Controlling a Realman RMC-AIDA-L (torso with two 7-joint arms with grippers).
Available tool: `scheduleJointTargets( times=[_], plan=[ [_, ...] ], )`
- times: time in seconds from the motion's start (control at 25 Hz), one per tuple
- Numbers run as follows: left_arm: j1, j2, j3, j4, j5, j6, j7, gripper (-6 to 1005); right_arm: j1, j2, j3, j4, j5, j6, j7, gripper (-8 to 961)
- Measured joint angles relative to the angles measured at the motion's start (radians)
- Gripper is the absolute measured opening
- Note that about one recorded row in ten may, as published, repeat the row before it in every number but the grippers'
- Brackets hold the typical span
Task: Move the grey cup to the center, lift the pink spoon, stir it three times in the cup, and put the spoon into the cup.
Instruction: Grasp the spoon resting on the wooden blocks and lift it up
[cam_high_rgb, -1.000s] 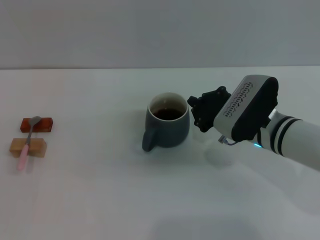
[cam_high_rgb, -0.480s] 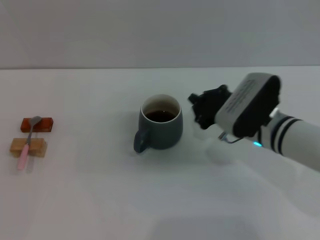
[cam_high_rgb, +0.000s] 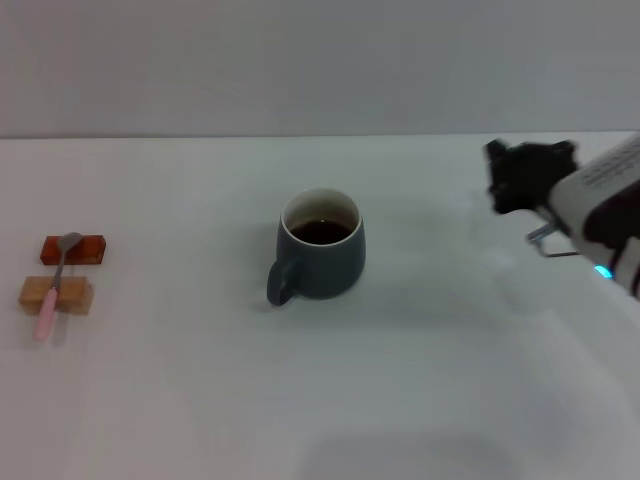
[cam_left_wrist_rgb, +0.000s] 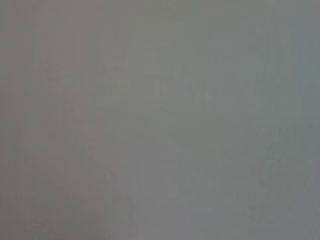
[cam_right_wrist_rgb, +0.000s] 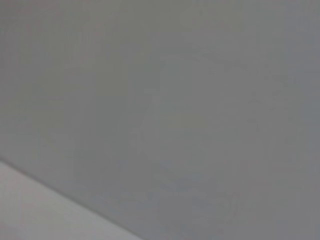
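With grey cup (cam_high_rgb: 321, 256) mid-table, my right gripper (cam_high_rgb: 527, 177) sits well apart, finger state unclear; next: pink spoon (cam_high_rgb: 55, 285), grasp handle w/ left.

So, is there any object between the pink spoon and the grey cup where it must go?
Nothing visible: only bare table lies between the pink spoon, resting on two blocks, and the grey cup.

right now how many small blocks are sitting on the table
2, both at the table's far left: a red-brown block behind, a tan wooden block in front. The pink-handled spoon lies across both. None looks hidden.
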Motion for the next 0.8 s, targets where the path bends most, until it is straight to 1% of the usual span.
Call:
scheduleJointTargets(
  times=[0.08,0.12,0.16,0.2,0.28,0.32,0.36,0.44,0.52,0.56,0.68,0.72,0.8],
  plan=[
    [0.027,-0.001,0.031,-0.046,0.001,-0.002,-0.001,834,-0.024,0.022,0.061,-0.005,0.000,-0.016,-0.052,21],
    [0.041,-0.001,0.042,-0.069,0.001,-0.005,-0.001,834,-0.037,0.042,0.122,-0.021,0.000,-0.033,-0.089,21],
    [0.041,-0.001,0.042,-0.069,0.001,-0.005,-0.001,834,-0.039,0.048,0.149,-0.035,0.000,-0.046,-0.096,21],
    [0.094,-0.001,0.092,-0.149,0.001,-0.020,-0.001,834,-0.039,0.048,0.149,-0.035,0.000,-0.046,-0.096,21],
    [0.125,-0.001,0.123,-0.191,0.001,-0.027,0.000,834,-0.042,0.055,0.191,-0.060,0.000,-0.071,-0.098,21],
    [0.142,-0.001,0.138,-0.209,0.001,-0.031,0.001,834,-0.043,0.062,0.238,-0.087,0.001,-0.103,-0.097,21],
    [0.173,-0.001,0.169,-0.246,0.001,-0.040,0.005,834,-0.043,0.065,0.257,-0.096,0.001,-0.114,-0.096,21],
    [0.198,-0.001,0.199,-0.272,0.001,-0.046,0.009,834,-0.043,0.068,0.277,-0.106,0.002,-0.126,-0.095,21],
    [0.238,-0.004,0.258,-0.298,0.001,-0.044,0.015,834,-0.035,0.072,0.317,-0.138,0.004,-0.153,-0.092,21],
    [0.238,-0.004,0.258,-0.298,0.001,-0.044,0.015,834,-0.035,0.072,0.317,-0.138,0.004,-0.153,-0.092,21],
    [0.272,-0.006,0.319,-0.313,-0.004,-0.037,0.017,834,-0.014,0.072,0.346,-0.175,0.005,-0.159,-0.091,20],
    [0.288,-0.006,0.353,-0.319,-0.005,-0.030,0.018,834,0.002,0.072,0.367,-0.202,0.005,-0.161,-0.090,20],
    [0.295,-0.007,0.369,-0.321,-0.006,-0.026,0.019,834,0.008,0.072,0.377,-0.214,0.005,-0.163,-0.090,20]
  ],
)
